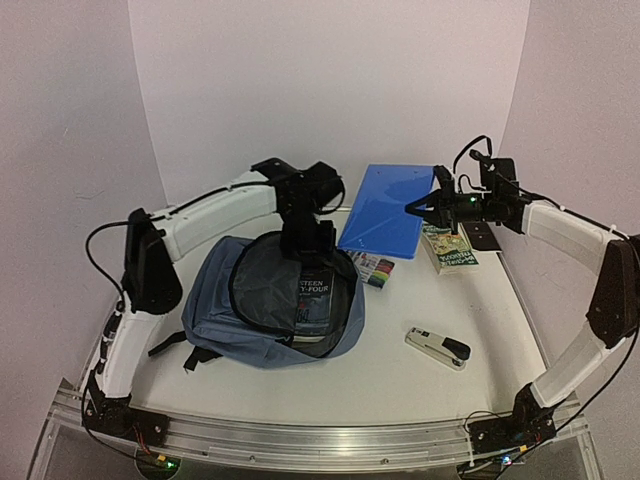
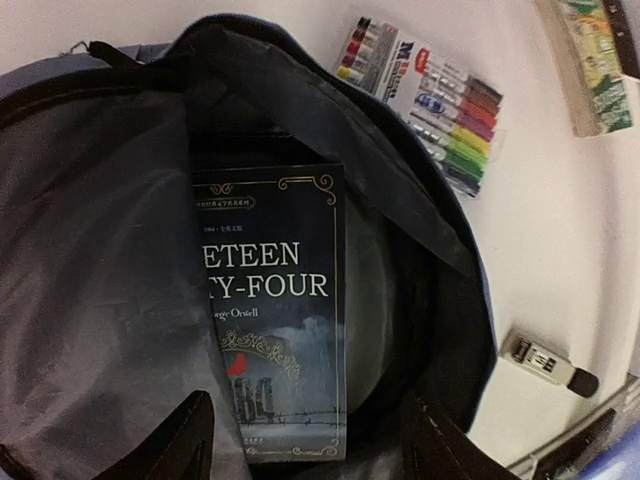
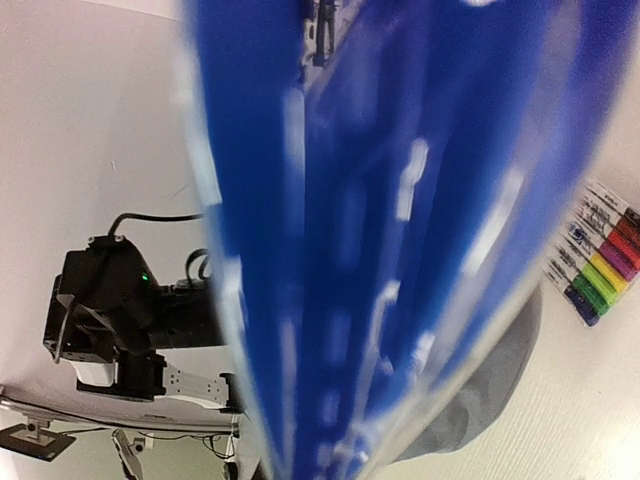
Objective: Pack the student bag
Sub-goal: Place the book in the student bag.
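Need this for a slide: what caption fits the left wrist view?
Open left gripper over the student bag, a book inside; markers and stapler lie outside.

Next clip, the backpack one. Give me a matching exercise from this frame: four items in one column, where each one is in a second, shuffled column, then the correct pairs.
Items
1. Nineteen Eighty-Four book
2. blue folder
3. marker pack
4. stapler

Places
A. alone on the table, near right
B. inside the open student bag
C. clamped in the right gripper
D. on the table between the bag and the folder

Pairs: 1-B, 2-C, 3-D, 4-A
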You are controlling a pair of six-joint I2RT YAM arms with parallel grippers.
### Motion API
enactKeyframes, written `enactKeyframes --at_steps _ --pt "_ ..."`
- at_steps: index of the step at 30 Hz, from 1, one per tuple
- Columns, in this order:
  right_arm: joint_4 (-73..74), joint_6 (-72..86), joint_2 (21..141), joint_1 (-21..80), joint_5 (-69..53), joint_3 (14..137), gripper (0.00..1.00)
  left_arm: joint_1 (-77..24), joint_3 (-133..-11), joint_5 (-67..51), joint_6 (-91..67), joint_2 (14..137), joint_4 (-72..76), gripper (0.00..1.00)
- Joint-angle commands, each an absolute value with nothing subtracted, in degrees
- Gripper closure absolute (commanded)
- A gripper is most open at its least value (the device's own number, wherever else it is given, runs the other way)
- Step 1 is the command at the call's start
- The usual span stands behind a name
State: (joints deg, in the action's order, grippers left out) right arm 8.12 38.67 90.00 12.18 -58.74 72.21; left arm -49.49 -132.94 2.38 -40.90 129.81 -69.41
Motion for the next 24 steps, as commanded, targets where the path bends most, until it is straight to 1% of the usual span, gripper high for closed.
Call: enactKeyframes --at_steps 1,5,12,17,24 --pt "11.45 32.73 86.64 12.22 -57.58 72.07 1.00 -51.88 -146.27 14.71 -47.27 138.13 -93.86 0.40" --pt "12.15 32.43 86.02 12.21 -58.04 72.06 1.00 -52.54 -143.09 13.78 -52.35 139.45 -96.34 0.43" --pt "12.56 32.50 86.02 12.21 -58.36 71.63 1.00 -53.33 -138.93 13.28 -54.11 139.33 -97.46 0.43" --pt "12.65 32.61 86.34 12.38 -58.40 71.53 1.00 -53.44 -134.72 13.33 -55.20 139.14 -97.50 0.41" --pt "13.02 32.43 86.22 12.39 -58.53 71.15 1.00 -53.29 -131.78 14.94 -56.50 139.00 -97.53 0.36"
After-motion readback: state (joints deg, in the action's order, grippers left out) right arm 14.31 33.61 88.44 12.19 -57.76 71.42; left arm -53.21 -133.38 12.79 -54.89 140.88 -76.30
